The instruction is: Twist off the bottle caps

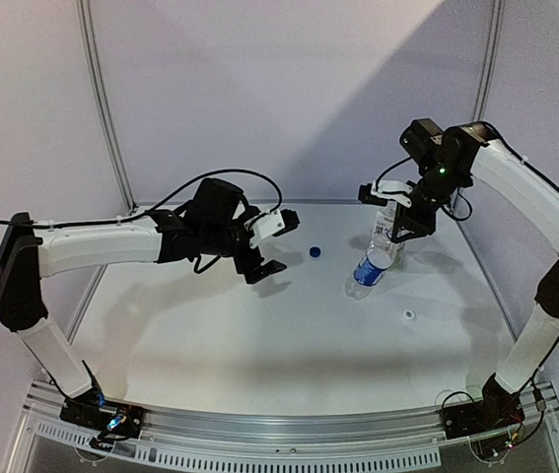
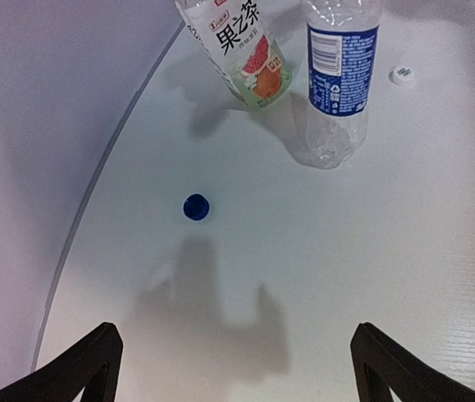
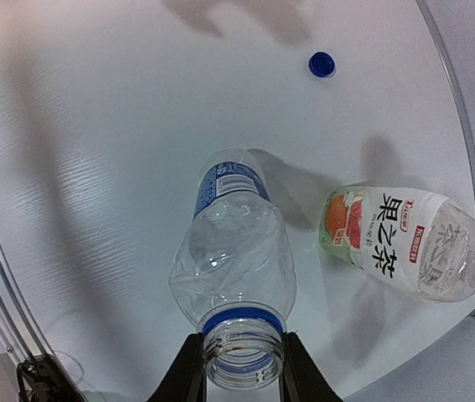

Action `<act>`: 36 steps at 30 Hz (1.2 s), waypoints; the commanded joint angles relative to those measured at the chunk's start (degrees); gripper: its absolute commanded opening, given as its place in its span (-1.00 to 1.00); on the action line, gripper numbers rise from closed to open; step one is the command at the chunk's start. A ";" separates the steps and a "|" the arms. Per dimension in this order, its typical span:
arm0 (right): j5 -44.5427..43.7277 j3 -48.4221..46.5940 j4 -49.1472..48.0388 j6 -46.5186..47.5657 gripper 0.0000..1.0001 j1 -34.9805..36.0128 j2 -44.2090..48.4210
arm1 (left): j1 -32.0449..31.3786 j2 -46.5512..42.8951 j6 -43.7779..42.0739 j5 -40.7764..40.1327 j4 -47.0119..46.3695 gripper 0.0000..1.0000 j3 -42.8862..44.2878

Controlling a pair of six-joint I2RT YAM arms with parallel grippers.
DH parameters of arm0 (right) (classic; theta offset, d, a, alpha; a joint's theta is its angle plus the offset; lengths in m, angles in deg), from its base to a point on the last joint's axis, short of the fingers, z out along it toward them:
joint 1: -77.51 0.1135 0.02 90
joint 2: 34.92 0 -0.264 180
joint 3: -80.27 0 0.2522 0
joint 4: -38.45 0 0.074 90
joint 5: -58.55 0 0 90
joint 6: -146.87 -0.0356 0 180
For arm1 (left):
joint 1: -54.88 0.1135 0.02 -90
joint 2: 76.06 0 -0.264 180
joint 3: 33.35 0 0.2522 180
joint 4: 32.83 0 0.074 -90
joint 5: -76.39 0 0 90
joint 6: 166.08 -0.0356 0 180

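Note:
The slim bottle with the blue label (image 1: pixel 368 269) leans on the table, its neck open (image 3: pixel 239 360). My right gripper (image 3: pixel 239 373) is shut on that neck, one finger on each side; it also shows in the top view (image 1: pixel 398 229). The wider bottle with the green-white-orange label (image 3: pixel 392 243) stands just beside it, its neck bare too. The blue cap (image 1: pixel 314 252) lies loose on the table between the arms, also in the left wrist view (image 2: pixel 196 206). The white cap (image 1: pixel 408 315) lies loose, nearer than the bottles. My left gripper (image 1: pixel 261 264) is open and empty, hovering left of the blue cap.
The straight back edge of the white table (image 2: pixel 103 176) runs just behind the bottles and the blue cap. A metal rail (image 1: pixel 259 434) lines the near edge by the arm bases. Grey walls enclose the back and sides.

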 commanded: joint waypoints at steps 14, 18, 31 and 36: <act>-1.00 1.37 16.50 0.95 -0.50 0.18 -1.49 | 0.40 0.61 0.99 0.55 -0.25 0.96 0.07; -0.53 0.80 16.50 0.66 -0.35 0.21 -1.99 | 0.41 0.61 0.97 0.60 -0.26 0.96 0.08; 0.29 -2.95 16.43 -0.40 -0.10 0.20 -4.51 | 0.41 1.39 1.41 1.23 -0.38 0.96 0.67; 0.90 -3.66 16.41 -0.04 -0.32 0.23 -5.01 | 0.41 1.62 1.71 2.49 -0.29 0.96 0.86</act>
